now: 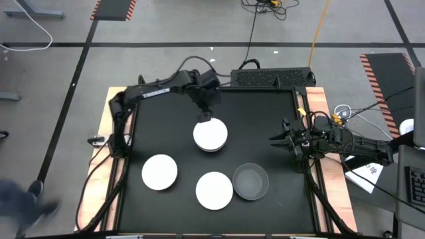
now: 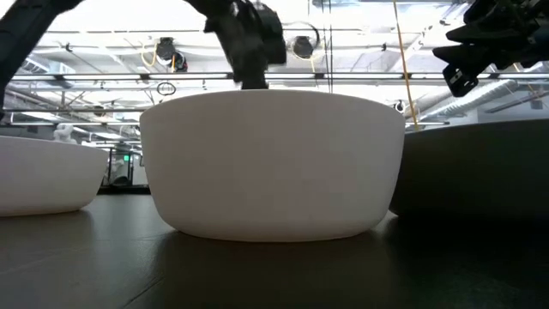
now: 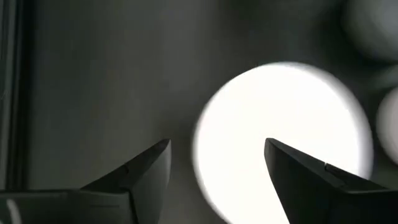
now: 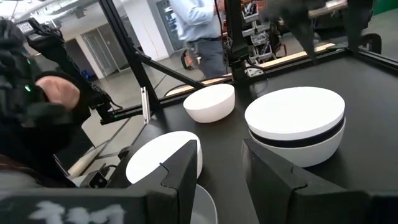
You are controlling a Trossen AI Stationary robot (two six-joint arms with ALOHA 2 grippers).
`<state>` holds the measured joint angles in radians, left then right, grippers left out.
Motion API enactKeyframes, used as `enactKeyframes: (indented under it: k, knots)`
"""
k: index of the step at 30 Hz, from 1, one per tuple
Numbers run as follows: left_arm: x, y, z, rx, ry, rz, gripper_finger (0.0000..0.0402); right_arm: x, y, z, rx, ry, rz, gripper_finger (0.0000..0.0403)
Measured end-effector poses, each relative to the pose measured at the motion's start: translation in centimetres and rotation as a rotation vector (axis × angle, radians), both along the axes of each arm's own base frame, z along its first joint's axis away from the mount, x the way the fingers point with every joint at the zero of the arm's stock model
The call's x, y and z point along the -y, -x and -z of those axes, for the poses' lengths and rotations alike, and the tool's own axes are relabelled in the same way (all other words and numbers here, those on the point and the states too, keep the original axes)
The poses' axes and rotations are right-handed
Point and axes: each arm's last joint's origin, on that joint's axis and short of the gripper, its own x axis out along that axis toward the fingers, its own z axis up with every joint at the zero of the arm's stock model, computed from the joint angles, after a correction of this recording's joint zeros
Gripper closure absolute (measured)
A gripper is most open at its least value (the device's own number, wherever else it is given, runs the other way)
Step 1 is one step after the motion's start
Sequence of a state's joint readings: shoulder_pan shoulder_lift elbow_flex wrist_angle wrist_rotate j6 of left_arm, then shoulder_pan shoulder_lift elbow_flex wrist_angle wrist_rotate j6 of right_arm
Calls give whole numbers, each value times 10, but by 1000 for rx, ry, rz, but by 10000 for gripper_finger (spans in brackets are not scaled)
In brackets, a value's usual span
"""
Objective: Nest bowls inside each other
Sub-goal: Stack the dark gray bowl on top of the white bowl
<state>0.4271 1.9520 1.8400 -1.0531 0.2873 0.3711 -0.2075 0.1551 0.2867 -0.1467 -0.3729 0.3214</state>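
Observation:
A stack of bowls (image 1: 210,135) stands mid-table, with a white bowl on top (image 4: 295,111), a black one under it and a pale one lowest. Two single white bowls (image 1: 159,171) (image 1: 214,190) and a grey bowl (image 1: 250,181) rest on their bases nearer the front. My left gripper (image 1: 204,117) is open above the stack's far edge. In the left wrist view (image 3: 217,144) its fingers stand either side of the top bowl's rim (image 3: 205,137), and no touch shows. My right gripper (image 1: 279,141) is open and empty at the table's right side, also seen in its wrist view (image 4: 217,152).
The black table top (image 1: 166,119) has wooden side rails. A black box (image 1: 272,78) sits along the far edge. Cables lie by the right arm. People stand beyond the table's left side (image 4: 199,31), and one is near its front left corner (image 1: 20,199).

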Motion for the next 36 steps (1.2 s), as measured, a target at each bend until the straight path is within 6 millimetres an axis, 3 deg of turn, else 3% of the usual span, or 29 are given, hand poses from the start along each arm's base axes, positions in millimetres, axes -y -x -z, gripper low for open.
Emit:
enactKeyframes:
  k: [6,15,23,29,36]
  knots:
    - [17,26,-37,154,19,78,139,0,0,0,-1,-8,1,282]
    - [55,99,-55,354,-17,99,140,0,0,0,2,-10,1,282]
    - [87,162,-50,672,-38,-46,140,0,0,-1,7,-6,2,282]
    - [104,190,-36,738,-65,-75,140,0,0,-3,33,0,3,282]
    - [107,212,-26,700,-183,-225,140,0,0,-7,66,7,4,282]
